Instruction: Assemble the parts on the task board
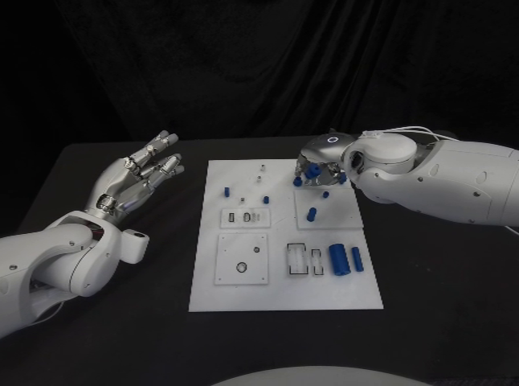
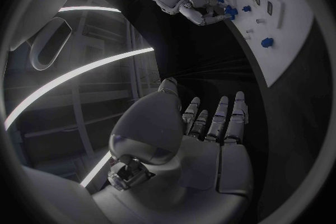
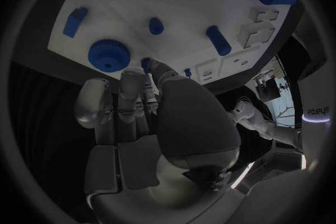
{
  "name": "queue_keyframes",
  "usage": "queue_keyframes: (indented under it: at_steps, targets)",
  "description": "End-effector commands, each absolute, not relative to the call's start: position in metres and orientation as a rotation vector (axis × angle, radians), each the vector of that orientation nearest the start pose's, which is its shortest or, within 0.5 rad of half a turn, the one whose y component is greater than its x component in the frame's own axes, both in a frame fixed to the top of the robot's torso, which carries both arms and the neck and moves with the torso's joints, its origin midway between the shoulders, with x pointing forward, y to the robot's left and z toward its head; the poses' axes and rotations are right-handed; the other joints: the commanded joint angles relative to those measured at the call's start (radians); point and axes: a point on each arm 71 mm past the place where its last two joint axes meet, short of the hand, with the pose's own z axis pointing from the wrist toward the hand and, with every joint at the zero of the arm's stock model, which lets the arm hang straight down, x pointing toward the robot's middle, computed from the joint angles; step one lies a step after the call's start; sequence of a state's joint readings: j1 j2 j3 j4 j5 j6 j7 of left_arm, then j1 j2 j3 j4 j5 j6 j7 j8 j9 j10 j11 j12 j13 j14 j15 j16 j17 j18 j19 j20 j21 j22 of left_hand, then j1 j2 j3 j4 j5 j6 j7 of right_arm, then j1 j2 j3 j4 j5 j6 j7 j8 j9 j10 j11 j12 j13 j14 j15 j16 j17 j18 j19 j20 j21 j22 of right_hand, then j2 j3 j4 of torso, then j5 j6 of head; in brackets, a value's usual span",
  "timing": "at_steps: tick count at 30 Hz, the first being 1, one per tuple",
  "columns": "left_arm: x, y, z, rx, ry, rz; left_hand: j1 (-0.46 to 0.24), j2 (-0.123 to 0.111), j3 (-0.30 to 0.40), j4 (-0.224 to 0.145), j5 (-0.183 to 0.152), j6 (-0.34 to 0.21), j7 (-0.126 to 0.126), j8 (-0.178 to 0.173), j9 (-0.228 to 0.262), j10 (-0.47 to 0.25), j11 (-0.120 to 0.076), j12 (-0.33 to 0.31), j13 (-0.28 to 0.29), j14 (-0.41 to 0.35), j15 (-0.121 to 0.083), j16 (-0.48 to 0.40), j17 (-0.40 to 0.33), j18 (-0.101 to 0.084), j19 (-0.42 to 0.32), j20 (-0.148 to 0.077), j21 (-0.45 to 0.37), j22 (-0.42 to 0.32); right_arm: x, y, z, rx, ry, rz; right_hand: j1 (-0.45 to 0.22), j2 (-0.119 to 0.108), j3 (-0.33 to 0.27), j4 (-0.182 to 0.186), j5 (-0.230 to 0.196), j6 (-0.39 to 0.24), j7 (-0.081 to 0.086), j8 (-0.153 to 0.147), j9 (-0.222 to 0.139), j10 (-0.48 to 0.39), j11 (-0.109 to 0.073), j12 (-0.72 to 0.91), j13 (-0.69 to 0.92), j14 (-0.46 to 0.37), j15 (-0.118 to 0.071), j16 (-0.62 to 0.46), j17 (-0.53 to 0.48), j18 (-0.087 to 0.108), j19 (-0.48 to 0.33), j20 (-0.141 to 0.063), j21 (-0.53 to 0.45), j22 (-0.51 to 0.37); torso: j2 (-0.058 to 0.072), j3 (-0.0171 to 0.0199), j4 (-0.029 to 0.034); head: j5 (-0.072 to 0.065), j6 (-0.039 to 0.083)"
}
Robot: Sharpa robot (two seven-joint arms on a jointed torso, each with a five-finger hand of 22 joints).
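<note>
so the white task board sits flat in the middle of the black counter, long side running away from the robot. the right robot hand is reaching in over the far right corner of the board, fingers curled down among a little cluster of blue parts there. in the right wrist view its fingertips are right up against a small blue piece next to a blue gear, but i honestly can't tell if it's actually pinching anything or just touching.

the left robot hand is off to the left of the board, hovering above the counter with fingers spread and stretched out, holding nothing.

rest of the board: two blue cylinders lying side by side near the right edge, a small blue peg in the raised square plate above them, and another blue piece on the left side.
</note>
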State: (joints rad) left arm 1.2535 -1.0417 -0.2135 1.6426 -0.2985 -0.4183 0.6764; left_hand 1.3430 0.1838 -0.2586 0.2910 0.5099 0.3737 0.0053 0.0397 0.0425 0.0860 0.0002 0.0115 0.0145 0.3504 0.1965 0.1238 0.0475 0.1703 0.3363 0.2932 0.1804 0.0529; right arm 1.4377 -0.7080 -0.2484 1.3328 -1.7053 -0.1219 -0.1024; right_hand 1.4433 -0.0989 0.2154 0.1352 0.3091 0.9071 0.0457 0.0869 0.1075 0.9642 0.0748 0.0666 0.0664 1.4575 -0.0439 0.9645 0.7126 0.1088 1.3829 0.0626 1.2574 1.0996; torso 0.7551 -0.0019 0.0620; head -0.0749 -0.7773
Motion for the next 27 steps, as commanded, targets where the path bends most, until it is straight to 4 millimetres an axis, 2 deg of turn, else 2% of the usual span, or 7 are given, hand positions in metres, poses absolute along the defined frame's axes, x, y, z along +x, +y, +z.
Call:
queue_keyframes:
  at_steps: [1, 9, 13, 19, 23, 25, 27]
  targets:
    - [0.4399, 0.2660, -0.1713, -0.548, 1.215, -1.507, 0.001, 0.013, 0.003, 0.001, 0.008, 0.000, -0.002, 0.002, 0.000, 0.000, 0.011, 0.004, 0.001, -0.009, 0.000, -0.003, -0.002, -0.019, -0.009, -0.001, -0.004, -0.001, 0.5346, -0.1917, -0.1600, -0.591, 1.674, 0.276, 0.000, -0.006, 0.006, 0.000, -0.002, 0.001, -0.007, -0.004, 0.000, -0.009, 0.000, -0.003, 0.000, -0.006, 0.001, 0.007, 0.005, -0.011, -0.005, 0.000, -0.005, 0.000, 0.004, -0.0012, 0.0016, -0.007, 0.002]
    - [0.4398, 0.2660, -0.1712, -0.548, 1.214, -1.503, 0.003, 0.013, 0.003, 0.001, 0.017, 0.001, -0.001, 0.002, 0.000, 0.001, 0.012, 0.004, 0.001, -0.008, 0.001, -0.002, -0.001, -0.019, -0.007, -0.001, -0.004, -0.001, 0.5354, -0.1915, -0.1615, -0.589, 1.661, 0.285, 0.001, -0.006, 0.010, -0.005, -0.002, -0.007, -0.013, -0.012, -0.002, -0.022, 0.001, -0.005, 0.000, -0.008, 0.002, 0.018, 0.016, -0.011, -0.008, 0.002, -0.002, 0.005, 0.007, -0.0007, 0.0018, -0.002, 0.003]
    - [0.4404, 0.2671, -0.1715, -0.550, 1.215, -1.498, 0.004, 0.014, 0.004, 0.001, 0.021, -0.001, 0.000, 0.002, 0.000, 0.001, 0.013, 0.004, 0.001, -0.009, 0.002, -0.001, -0.001, -0.019, -0.007, -0.001, -0.004, -0.002, 0.5354, -0.1903, -0.1610, -0.592, 1.647, 0.298, -0.008, -0.004, 0.008, -0.012, -0.003, -0.055, -0.037, -0.025, -0.012, -0.066, -0.005, -0.005, 0.000, -0.010, -0.001, 0.032, 0.028, -0.012, -0.008, 0.001, 0.006, 0.021, 0.009, -0.0006, 0.0000, 0.003, 0.003]
    - [0.4411, 0.2680, -0.1721, -0.554, 1.220, -1.493, 0.009, 0.016, 0.006, 0.000, 0.029, -0.004, 0.002, 0.002, -0.001, -0.001, 0.016, 0.004, 0.001, -0.008, 0.004, 0.001, -0.001, -0.019, -0.005, -0.001, -0.003, -0.001, 0.5356, -0.1888, -0.1602, -0.596, 1.634, 0.311, -0.015, 0.001, 0.007, -0.011, -0.003, -0.073, -0.048, -0.025, -0.017, -0.067, -0.004, -0.002, 0.002, -0.011, 0.000, 0.036, 0.031, -0.012, -0.008, 0.001, 0.008, 0.026, 0.009, -0.0002, 0.0016, 0.003, 0.001]
    - [0.4419, 0.2685, -0.1726, -0.557, 1.225, -1.490, 0.013, 0.016, 0.008, 0.000, 0.036, -0.006, 0.003, 0.001, -0.001, -0.002, 0.017, 0.003, 0.001, -0.008, 0.006, 0.002, -0.001, -0.019, -0.005, -0.001, -0.004, -0.002, 0.5358, -0.1880, -0.1596, -0.600, 1.623, 0.322, -0.019, 0.004, 0.007, -0.010, -0.003, -0.075, -0.050, -0.023, -0.018, -0.062, -0.004, -0.001, 0.003, -0.012, 0.000, 0.036, 0.031, -0.012, -0.010, 0.001, 0.007, 0.026, 0.009, -0.0005, 0.0008, 0.004, 0.000]
    - [0.4422, 0.2687, -0.1729, -0.559, 1.227, -1.490, 0.014, 0.016, 0.008, -0.001, 0.037, -0.006, 0.004, 0.001, -0.001, -0.002, 0.018, 0.003, 0.001, -0.009, 0.006, 0.002, -0.001, -0.019, -0.005, -0.001, -0.004, -0.002, 0.5357, -0.1878, -0.1594, -0.602, 1.620, 0.326, -0.023, 0.008, 0.008, -0.009, -0.002, -0.053, -0.048, -0.011, -0.012, -0.051, -0.003, 0.002, 0.005, -0.012, 0.000, 0.042, 0.037, -0.013, -0.010, 0.002, 0.010, 0.032, 0.010, -0.0013, 0.0022, 0.004, 0.000]
    - [0.4425, 0.2687, -0.1732, -0.560, 1.229, -1.489, 0.017, 0.016, 0.010, -0.001, 0.042, -0.008, 0.005, 0.001, -0.001, -0.002, 0.018, 0.003, 0.001, -0.008, 0.007, 0.003, -0.001, -0.020, -0.005, -0.001, -0.004, -0.002, 0.5356, -0.1875, -0.1593, -0.604, 1.617, 0.329, -0.026, 0.009, 0.007, -0.009, -0.002, -0.047, -0.046, -0.007, -0.010, -0.040, -0.004, 0.005, 0.007, -0.012, 0.000, 0.046, 0.041, -0.013, -0.009, 0.002, 0.012, 0.037, 0.010, -0.0003, 0.0010, 0.004, 0.000]
